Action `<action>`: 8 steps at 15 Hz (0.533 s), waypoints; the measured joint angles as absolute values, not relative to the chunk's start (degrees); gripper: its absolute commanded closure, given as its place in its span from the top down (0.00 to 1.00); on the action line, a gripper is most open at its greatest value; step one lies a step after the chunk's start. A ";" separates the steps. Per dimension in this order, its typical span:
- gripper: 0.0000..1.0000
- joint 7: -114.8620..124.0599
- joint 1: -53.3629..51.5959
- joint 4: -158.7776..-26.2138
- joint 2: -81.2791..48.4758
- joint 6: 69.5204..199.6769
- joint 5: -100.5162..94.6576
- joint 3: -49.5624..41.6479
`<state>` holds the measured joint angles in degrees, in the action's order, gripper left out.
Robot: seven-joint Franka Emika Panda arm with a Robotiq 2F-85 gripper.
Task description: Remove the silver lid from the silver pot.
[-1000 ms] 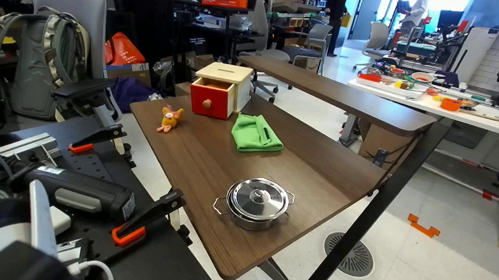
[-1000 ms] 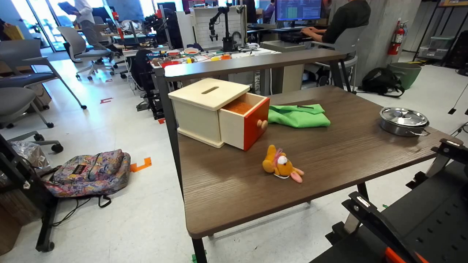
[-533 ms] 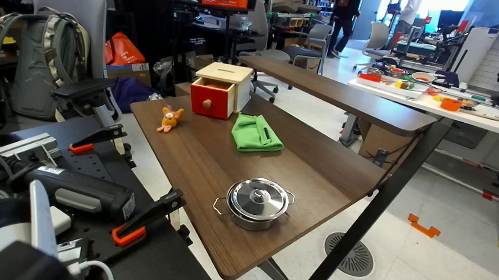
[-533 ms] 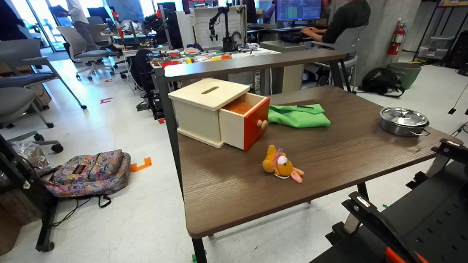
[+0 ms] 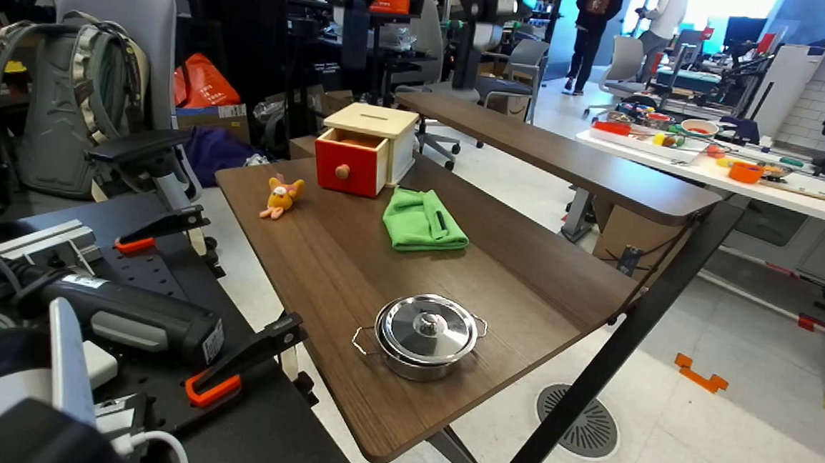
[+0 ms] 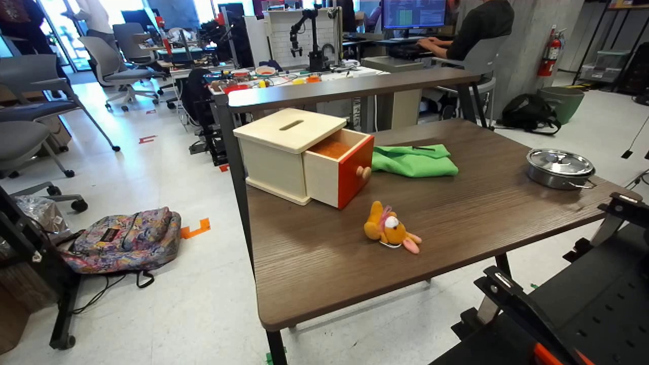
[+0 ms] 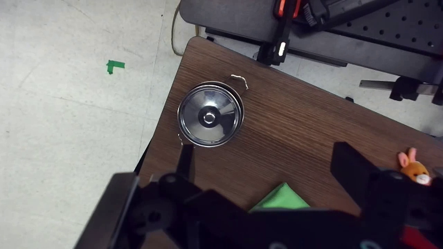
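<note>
The silver lid [image 5: 406,335] is a shiny round disc with a central knob. It rests on the silver pot [image 5: 414,372], slightly off-centre, with some pot rim showing at one side. The pot stands upright near the table's end, side handles out. Lid [image 6: 552,160] and pot [image 6: 550,179] also show in an exterior view at the right. In the wrist view the lid [image 7: 197,126] and pot [image 7: 240,97] lie above and left of the jaws. My gripper [image 7: 264,147] is open and empty. It hangs high over the table at the top of an exterior view [image 5: 408,74].
A green cloth [image 5: 423,225] lies mid-table. Beyond it stands a wooden box [image 5: 373,120] with its red drawer [image 5: 350,167] pulled out. An orange plush toy [image 5: 280,198] lies near the edge. A raised shelf [image 5: 560,158] runs along one side. Black clamps [image 5: 251,354] line the adjacent bench.
My gripper has come into view at the top of an exterior view, fingers apart. The lid, pot, cloth, box and toy have not moved. People in the background have moved.
</note>
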<state>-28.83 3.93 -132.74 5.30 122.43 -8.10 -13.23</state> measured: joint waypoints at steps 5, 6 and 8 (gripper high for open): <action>1.00 -28.82 6.70 -132.63 -6.29 133.14 -7.03 -12.99; 1.00 -28.83 7.44 -132.64 -8.60 135.71 -6.55 -12.81; 1.00 -28.97 9.04 -132.65 -12.76 140.84 -5.07 -12.21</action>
<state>-28.97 9.04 -132.65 -12.76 140.84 -5.07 -12.21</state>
